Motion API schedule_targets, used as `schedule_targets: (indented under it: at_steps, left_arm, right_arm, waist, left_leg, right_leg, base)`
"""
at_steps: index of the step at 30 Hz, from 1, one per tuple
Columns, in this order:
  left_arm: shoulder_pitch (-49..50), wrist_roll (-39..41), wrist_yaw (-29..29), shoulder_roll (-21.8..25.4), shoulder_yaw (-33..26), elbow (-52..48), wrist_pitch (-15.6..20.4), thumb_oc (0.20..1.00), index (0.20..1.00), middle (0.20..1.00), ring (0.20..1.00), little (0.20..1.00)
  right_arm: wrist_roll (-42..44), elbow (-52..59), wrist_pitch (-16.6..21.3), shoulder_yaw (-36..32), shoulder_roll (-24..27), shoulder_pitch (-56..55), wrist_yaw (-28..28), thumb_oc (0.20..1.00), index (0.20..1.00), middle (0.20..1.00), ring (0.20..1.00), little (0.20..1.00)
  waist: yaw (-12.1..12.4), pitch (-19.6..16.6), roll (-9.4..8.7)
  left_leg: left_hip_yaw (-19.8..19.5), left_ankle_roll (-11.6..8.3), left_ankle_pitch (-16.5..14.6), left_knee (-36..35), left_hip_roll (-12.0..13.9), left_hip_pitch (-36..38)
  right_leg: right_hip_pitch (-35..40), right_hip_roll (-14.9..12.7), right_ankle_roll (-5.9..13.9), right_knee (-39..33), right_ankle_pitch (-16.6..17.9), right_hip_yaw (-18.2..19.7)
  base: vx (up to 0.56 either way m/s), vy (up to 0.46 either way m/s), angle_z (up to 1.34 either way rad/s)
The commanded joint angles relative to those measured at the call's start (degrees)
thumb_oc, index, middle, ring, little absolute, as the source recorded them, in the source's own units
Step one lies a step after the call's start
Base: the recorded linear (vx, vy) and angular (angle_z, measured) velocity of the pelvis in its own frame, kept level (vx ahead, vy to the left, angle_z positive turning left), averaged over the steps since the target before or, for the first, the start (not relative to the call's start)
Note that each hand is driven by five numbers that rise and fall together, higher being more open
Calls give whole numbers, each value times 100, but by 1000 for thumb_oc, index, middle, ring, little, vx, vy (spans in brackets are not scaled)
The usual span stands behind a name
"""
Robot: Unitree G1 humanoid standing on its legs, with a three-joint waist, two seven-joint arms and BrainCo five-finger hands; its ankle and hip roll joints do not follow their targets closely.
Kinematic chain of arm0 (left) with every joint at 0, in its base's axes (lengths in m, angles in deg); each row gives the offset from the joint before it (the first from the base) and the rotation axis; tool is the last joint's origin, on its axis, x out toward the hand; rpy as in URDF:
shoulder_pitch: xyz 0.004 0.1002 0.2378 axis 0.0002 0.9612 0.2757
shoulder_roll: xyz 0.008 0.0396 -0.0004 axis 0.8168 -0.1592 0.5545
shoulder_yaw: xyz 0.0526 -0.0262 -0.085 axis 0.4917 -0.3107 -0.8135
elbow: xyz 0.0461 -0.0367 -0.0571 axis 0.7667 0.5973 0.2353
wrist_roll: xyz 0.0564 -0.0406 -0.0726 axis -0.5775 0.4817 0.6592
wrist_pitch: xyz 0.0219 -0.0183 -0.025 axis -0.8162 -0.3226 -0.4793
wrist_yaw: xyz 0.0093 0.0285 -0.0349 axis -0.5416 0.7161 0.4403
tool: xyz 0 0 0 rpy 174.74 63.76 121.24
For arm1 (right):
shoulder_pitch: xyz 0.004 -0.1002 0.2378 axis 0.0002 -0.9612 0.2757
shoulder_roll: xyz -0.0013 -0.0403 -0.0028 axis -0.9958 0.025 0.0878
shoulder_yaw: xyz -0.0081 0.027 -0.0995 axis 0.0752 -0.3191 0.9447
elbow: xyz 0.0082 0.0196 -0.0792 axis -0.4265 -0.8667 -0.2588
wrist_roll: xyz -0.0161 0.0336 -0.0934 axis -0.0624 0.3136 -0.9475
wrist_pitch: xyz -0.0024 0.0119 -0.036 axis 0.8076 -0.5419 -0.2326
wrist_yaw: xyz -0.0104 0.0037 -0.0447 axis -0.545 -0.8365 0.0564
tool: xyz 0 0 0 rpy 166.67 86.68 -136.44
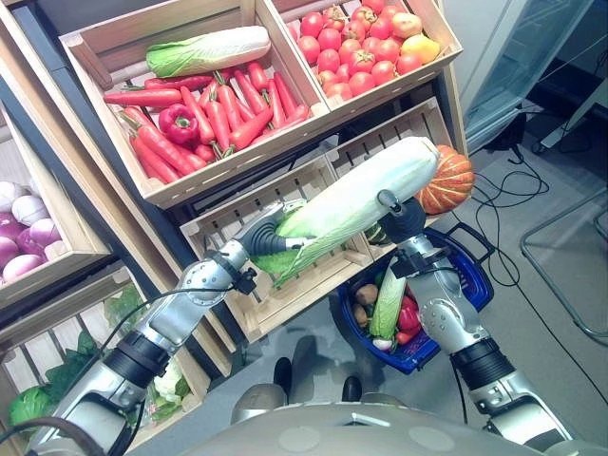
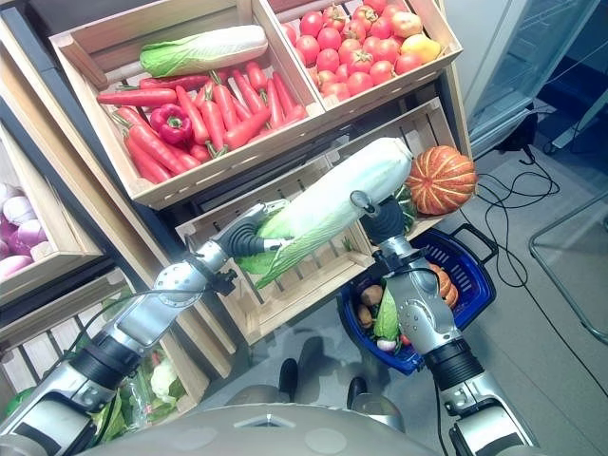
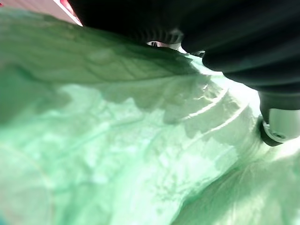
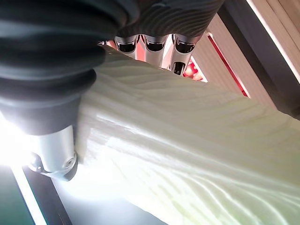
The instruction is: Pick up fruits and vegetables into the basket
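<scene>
Both arms reach up toward twelve o'clock: the left hand (image 1: 269, 233) curls round the leafy end of a napa cabbage (image 1: 366, 195), the right hand (image 1: 399, 217) clasps its pale stalk end.

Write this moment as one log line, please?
step: carry | object: napa cabbage | left hand: gripping | right hand: gripping | target: blue basket

We see a long pale-green napa cabbage (image 1: 356, 204) held slantwise between both arms: the left robot hand (image 1: 269, 235) grips its leafy green end, the right robot hand (image 1: 401, 220) its white end. Just beside the white end sits a ribbed orange pumpkin (image 1: 446, 180). Below, on the floor, a blue plastic basket (image 1: 472, 282) holds vegetables. Farther off, wooden crates carry red carrots (image 1: 218, 119), another cabbage (image 1: 209, 50) and red tomatoes (image 1: 347, 52).
</scene>
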Motion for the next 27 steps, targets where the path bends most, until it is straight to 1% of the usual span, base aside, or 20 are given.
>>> schedule_targets:
  at_steps: [1, 3, 5, 6, 7, 9, 10, 14, 16, 17, 18, 19, 23, 24, 26, 27]
  left_arm:
    - [-135, -588, -392, 180, -57, 159, -106, 200, 200, 200, 200, 200]
    - [-95, -835, -609, 273, -114, 214, -217, 213, 213, 213, 213, 213]
    - [31, -1031, -804, 406, -313, 296, -267, 846, 846, 846, 846, 846]
    - [51, -1046, -820, 424, -345, 313, -267, 1000, 1000, 1000, 1000, 1000]
    - [100, -1111, -914, 462, -427, 351, -281, 1000, 1000, 1000, 1000, 1000]
    - [256, -1242, -1241, 538, -656, 492, -367, 1000, 1000, 1000, 1000, 1000]
    - [270, -1256, -1259, 539, -676, 499, -362, 1000, 1000, 1000, 1000, 1000]
    - [361, -1453, -1839, 515, -886, 694, -481, 1000, 1000, 1000, 1000, 1000]
    - [337, -1469, -2120, 488, -986, 741, -543, 1000, 1000, 1000, 1000, 1000]
    - [275, -1496, -2367, 469, -1037, 797, -498, 1000, 1000, 1000, 1000, 1000]
    - [223, -1549, -2521, 448, -1053, 839, -442, 1000, 1000, 1000, 1000, 1000]
    - [155, -1559, -2693, 422, -1061, 844, -461, 1000, 1000, 1000, 1000, 1000]
    - [-20, -1452, -2989, 405, -1035, 800, -541, 1000, 1000, 1000, 1000, 1000]
    - [-59, -1390, -3025, 403, -1006, 809, -544, 1000, 1000, 1000, 1000, 1000]
    - [-199, -1317, -3184, 433, -913, 891, -420, 1000, 1000, 1000, 1000, 1000]
    - [-258, -1268, -3204, 437, -887, 916, -382, 1000, 1000, 1000, 1000, 1000]
  right_arm:
    - [-64, 593, 203, 129, -150, 202, -199, 200, 200, 200, 200, 200]
    - [-115, 516, 188, 112, -147, 130, -86, 200, 200, 200, 200, 200]
    - [-202, 418, 209, 14, -98, -25, 24, 200, 200, 200, 200, 200]
    - [-208, 408, 212, -3, -88, -43, 46, 200, 200, 200, 200, 200]
    - [-242, 361, 228, -46, -77, -94, 118, 200, 200, 200, 200, 200]
    - [-424, 147, 387, -196, -52, -241, 507, 200, 200, 200, 200, 200]
    - [-427, 127, 410, -207, -55, -250, 519, 200, 200, 200, 200, 200]
    - [-895, -219, 733, -447, -126, -348, 1268, 200, 200, 200, 200, 200]
    - [-1168, -360, 935, -595, -149, -296, 1776, 200, 200, 200, 200, 200]
    - [-1289, -532, 1051, -738, -157, -228, 2125, 200, 200, 200, 200, 200]
    - [-1424, -655, 1101, -816, -150, -174, 2367, 200, 200, 200, 200, 200]
    - [-1515, -816, 1172, -890, -106, -76, 2564, 200, 200, 200, 200, 200]
    - [-1744, -1095, 1295, -1096, 90, 149, 3254, 200, 200, 200, 200, 200]
    - [-1796, -1182, 1288, -1129, 119, 222, 3450, 200, 200, 200, 200, 200]
    - [-1738, -1542, 1326, -1276, 270, 445, 3688, 200, 200, 200, 200, 200]
    - [-1788, -1660, 1313, -1309, 306, 536, 3828, 200, 200, 200, 200, 200]
  waist:
    - [21, -267, -260]
    - [17, -274, -262]
    - [13, -258, -265]
    - [12, -254, -265]
    - [10, -239, -264]
    - [0, -171, -258]
    - [-1, -163, -257]
    - [-32, 70, -214]
    - [-52, 274, -195]
    - [-71, 488, -185]
    - [-77, 620, -182]
    - [-84, 784, -181]
    - [-80, 1352, -202]
    - [-73, 1423, -203]
    - [-54, 1650, -220]
    - [-41, 1699, -215]
  left_leg:
    - [191, 226, -812, 12, -254, 181]
    - [203, 227, -812, 12, -258, 173]
    - [216, 236, -811, 12, -266, 172]
    - [217, 238, -810, 12, -268, 170]
    - [226, 243, -807, 12, -269, 164]
    - [251, 251, -790, 12, -274, 137]
    - [251, 252, -790, 12, -275, 133]
    - [214, 266, -740, 12, -297, -52]
    - [255, 280, -705, 12, -295, -169]
    - [294, 279, -691, 110, -290, -301]
    - [310, 271, -716, 253, -295, -416]
    - [343, 251, -745, 444, -300, -552]
    - [395, 102, -851, 1407, -312, -1211]
    - [403, 81, -902, 1612, -296, -1350]
    - [405, 4, -1006, 2138, -242, -1722]
    - [402, -8, -1051, 2277, -231, -1839]
  right_leg:
    - [-189, -357, 605, 24, 62, 101]
    - [-194, -354, 604, 24, 56, 107]
    - [-197, -344, 596, 24, 52, 117]
    - [-198, -343, 594, 24, 52, 119]
    - [-204, -339, 587, 24, 51, 127]
    - [-233, -324, 570, 24, 63, 149]
    - [-237, -323, 569, 24, 64, 151]
    - [-457, -282, 530, 173, 23, 161]
    - [-649, -264, 496, 327, -37, 183]
    - [-837, -244, 462, 525, -86, 194]
    - [-959, -239, 443, 677, -125, 200]
    - [-1074, -234, 416, 829, -161, 192]
    - [-1495, -273, 311, 1461, -288, 107]
    - [-1603, -287, 288, 1618, -335, 96]
    - [-1850, -330, 235, 1998, -436, 79]
    - [-1936, -335, 217, 2106, -478, 71]
  base:
    - [0, 0, 0]
    - [0, 0, 0]
    - [16, -5, -1]
    - [18, -5, -5]
    - [10, -5, -8]
    - [5, -6, -8]
    - [-9, -7, -5]
    - [-105, -5, -3]
    - [-211, -20, -2]
    - [-243, -34, -3]
    - [-257, -41, -8]
    - [-201, -33, -9]
    - [-171, -43, -6]
    - [-122, -36, 0]
    - [-93, -40, 0]
    - [-96, -43, 3]
